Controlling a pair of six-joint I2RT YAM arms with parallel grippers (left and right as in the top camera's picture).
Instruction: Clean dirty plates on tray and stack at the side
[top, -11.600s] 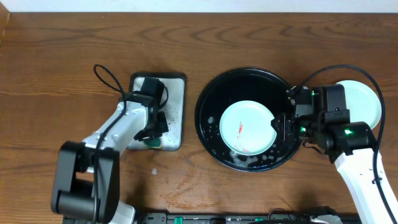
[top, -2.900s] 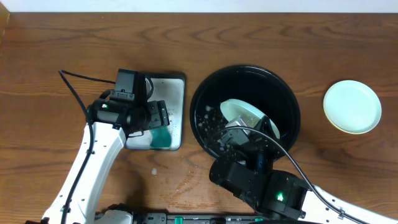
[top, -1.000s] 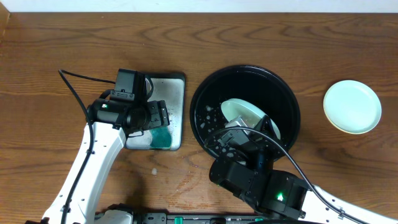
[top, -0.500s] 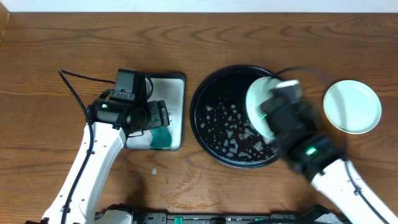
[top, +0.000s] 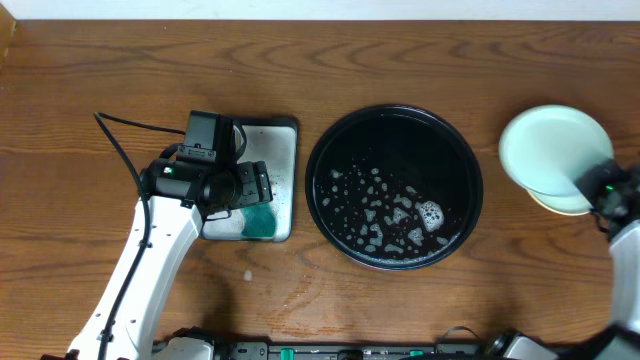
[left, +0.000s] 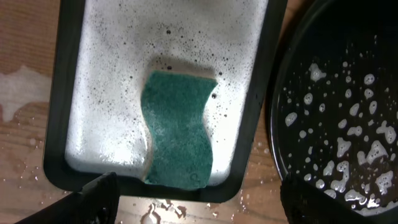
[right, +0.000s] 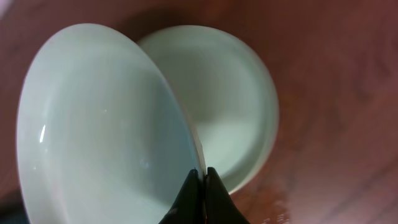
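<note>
The black tray holds only suds and water, and its rim also shows in the left wrist view. My right gripper is shut on the rim of a pale mint plate, clean and held tilted. Beneath it another pale mint plate lies flat on the table at the right side. My left gripper hangs open over the near end of the silver tray, holding nothing, with two dark fingers low in its view.
A rectangular silver-grey metal tray lies left of the black tray, wet and speckled, with a green sponge in it. Water drops spot the wooden table near its front edge.
My right arm has carried the mint plate out of the black tray and to the right, over the plate at the side. The left arm has risen and its gripper has opened.
</note>
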